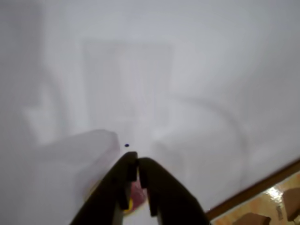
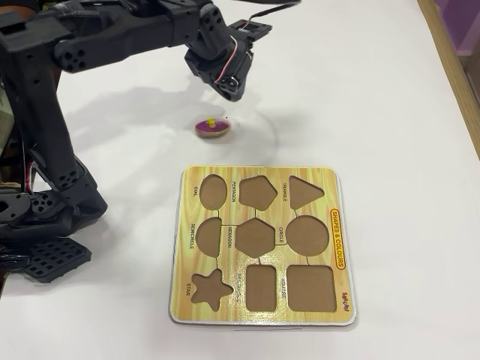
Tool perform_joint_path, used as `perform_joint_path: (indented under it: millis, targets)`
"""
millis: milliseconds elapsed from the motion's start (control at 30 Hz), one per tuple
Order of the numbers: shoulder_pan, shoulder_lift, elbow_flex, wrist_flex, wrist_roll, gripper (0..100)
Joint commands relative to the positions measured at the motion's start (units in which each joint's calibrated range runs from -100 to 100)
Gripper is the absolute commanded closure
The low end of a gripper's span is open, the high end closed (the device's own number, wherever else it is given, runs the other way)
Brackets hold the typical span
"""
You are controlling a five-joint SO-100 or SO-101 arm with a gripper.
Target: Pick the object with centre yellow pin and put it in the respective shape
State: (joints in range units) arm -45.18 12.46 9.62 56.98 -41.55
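My black two-finger gripper (image 1: 137, 161) hangs nearly closed and empty above the small purple oval piece with yellow knob (image 2: 212, 127), the board's brown oval cutout (image 2: 214, 190) still unfilled.

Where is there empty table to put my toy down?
Overhead view: wide bare table right of the board, up to the wooden edge, and more behind the purple piece. The left is crowded by the arm, and the gripper hangs over the piece.
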Motion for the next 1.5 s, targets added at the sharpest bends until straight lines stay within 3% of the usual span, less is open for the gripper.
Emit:
perform_joint_path:
  millis: [0, 433, 767, 1067, 1267, 1467]
  targets:
    - [2.8, -5.7, -0.3, -0.1, 0.0, 99]
    - [8.5, -12.0, 2.2, 0.0, -0.4, 99]
    - [-0.8, -14.7, 13.6, -0.1, -0.5, 98]
    - [-5.0, -14.7, 13.9, -0.3, -0.5, 98]
    - [-4.9, -15.1, 14.7, 0.0, 0.1, 84]
    - [-3.8, -17.0, 20.3, -0.1, -0.5, 83]
